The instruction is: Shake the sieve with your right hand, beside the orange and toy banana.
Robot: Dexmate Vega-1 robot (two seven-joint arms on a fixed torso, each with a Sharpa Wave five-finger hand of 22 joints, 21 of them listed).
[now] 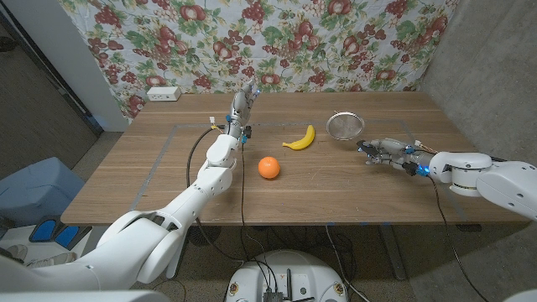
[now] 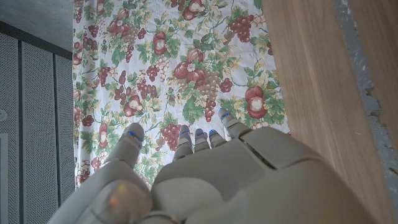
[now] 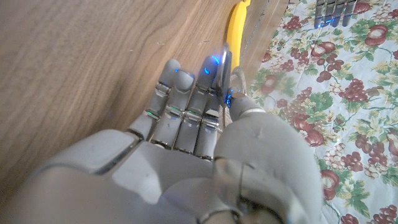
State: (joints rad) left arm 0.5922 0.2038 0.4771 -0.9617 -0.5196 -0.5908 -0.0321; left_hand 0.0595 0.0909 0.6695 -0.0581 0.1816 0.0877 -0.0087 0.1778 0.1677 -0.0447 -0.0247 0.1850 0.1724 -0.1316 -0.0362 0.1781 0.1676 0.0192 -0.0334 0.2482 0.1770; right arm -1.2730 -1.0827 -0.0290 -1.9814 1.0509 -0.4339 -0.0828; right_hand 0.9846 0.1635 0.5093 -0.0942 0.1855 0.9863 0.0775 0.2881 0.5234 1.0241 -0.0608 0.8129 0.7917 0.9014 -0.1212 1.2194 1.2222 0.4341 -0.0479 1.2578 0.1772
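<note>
The round metal mesh sieve (image 1: 344, 127) is held just ahead of the right hand (image 1: 384, 154), whose fingers are closed on its thin handle. It is judged light and stiff, best kept gripped by the handle, the yellow toy banana (image 1: 300, 139) and orange (image 1: 268, 168) lying beyond it on the wooden bench (image 1: 168, 180).

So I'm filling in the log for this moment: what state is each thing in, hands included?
sieve: tilted above the table, handle in the right hand.
right hand: fingers closed on the sieve handle.
left hand: open, holding nothing, standing up from the table.
orange: whole, resting on the table, untouched.
toy banana: lying on the table, untouched.
</note>
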